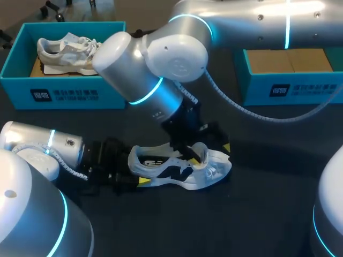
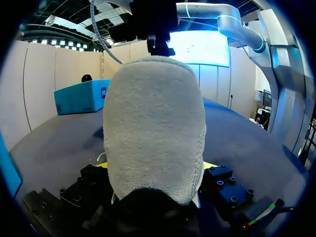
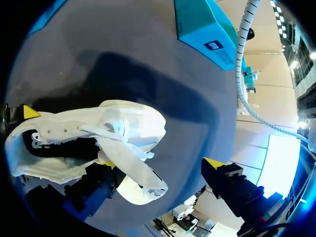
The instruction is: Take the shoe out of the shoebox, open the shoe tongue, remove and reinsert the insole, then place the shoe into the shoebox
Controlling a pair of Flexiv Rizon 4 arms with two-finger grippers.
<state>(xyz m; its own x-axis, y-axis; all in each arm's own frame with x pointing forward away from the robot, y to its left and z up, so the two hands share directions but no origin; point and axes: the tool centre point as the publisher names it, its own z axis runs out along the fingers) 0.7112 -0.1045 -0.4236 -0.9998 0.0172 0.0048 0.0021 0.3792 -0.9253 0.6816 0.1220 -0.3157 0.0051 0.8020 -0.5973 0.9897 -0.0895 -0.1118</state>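
A white shoe (image 1: 179, 170) with navy marks stands upright on the dark table, toe to the right. My left gripper (image 1: 136, 175) is shut on its heel. In the left wrist view the grey heel (image 2: 154, 123) fills the space between the fingers of the left gripper (image 2: 154, 167), whose yellow tips peek out on both sides. My right gripper (image 1: 206, 150) hangs over the shoe's mouth, open wide. In the right wrist view the lifted tongue (image 3: 133, 165) drapes over one finger of the right gripper (image 3: 160, 164); the other finger (image 3: 216, 163) stands free beside the shoe (image 3: 74, 133).
A teal shoebox (image 1: 21, 48) at the back left holds a second white shoe (image 1: 67, 49). Another teal shoebox (image 1: 300, 85) at the back right shows only its brown floor. The right arm crosses above the table's middle.
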